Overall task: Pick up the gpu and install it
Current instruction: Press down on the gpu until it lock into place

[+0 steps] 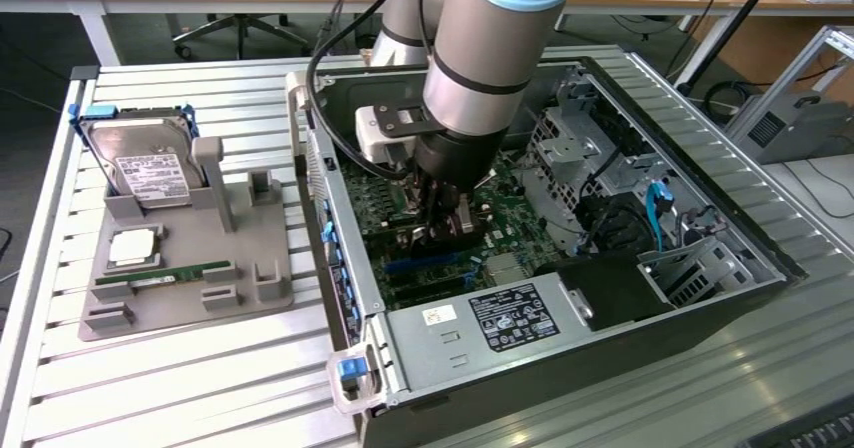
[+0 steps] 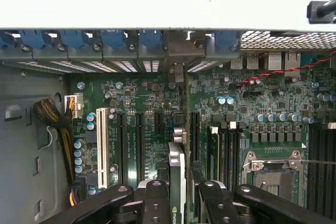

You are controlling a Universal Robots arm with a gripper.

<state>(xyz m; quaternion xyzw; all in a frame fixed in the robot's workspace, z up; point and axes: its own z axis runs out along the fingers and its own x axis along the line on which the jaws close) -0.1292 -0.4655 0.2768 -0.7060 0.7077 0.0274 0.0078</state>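
Note:
My gripper (image 1: 445,211) is down inside the open computer case (image 1: 340,218), over the green motherboard (image 1: 514,208). It is shut on the gpu (image 2: 177,167), which I see edge-on in the wrist view: a thin card with a black cooler face, held upright between the black fingers (image 2: 156,203). The card lies along the expansion slots (image 2: 140,148), and its silver bracket end (image 2: 179,71) reaches the case's rear slot openings. Whether its lower edge sits in a slot is hidden. In the exterior view the gpu (image 1: 451,236) is a dark shape under the wrist.
A grey fixture (image 1: 247,268) at the exterior view's left holds a hard drive (image 1: 144,168), a processor chip (image 1: 131,248) and a memory stick (image 1: 171,271). Inside the case are the power supply (image 1: 514,318), drive cage (image 1: 587,138), a white slot (image 2: 102,148), cable bundle (image 2: 55,121) and processor socket (image 2: 273,174).

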